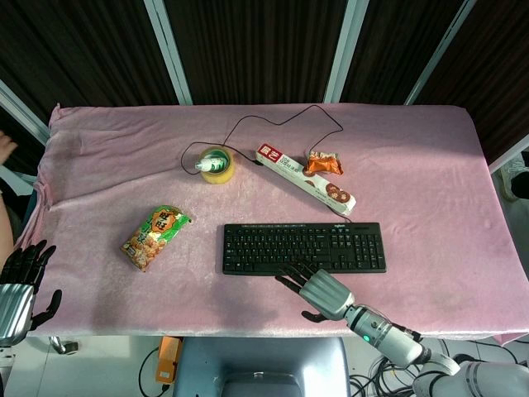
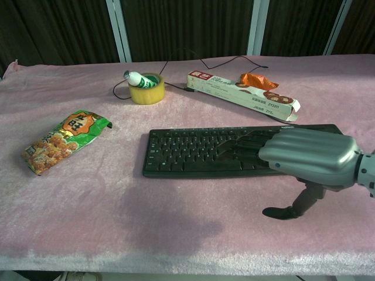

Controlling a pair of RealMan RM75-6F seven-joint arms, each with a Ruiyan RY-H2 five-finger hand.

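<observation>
The right hand [image 1: 324,291] hovers spread above the keyboard's front edge, while the left hand [image 1: 20,281] hangs open and empty far left of it.

The right hand [image 1: 324,291], silver metal with dark fingers [image 1: 295,271], is stretched forward with the palm down and the fingers apart — the thumb points down and to the side. It holds nothing. Its silver wrist and arm go back to the lower right. The left hand [image 1: 21,281] is at the left edge, fingers spread upward — also holding nothing.
</observation>
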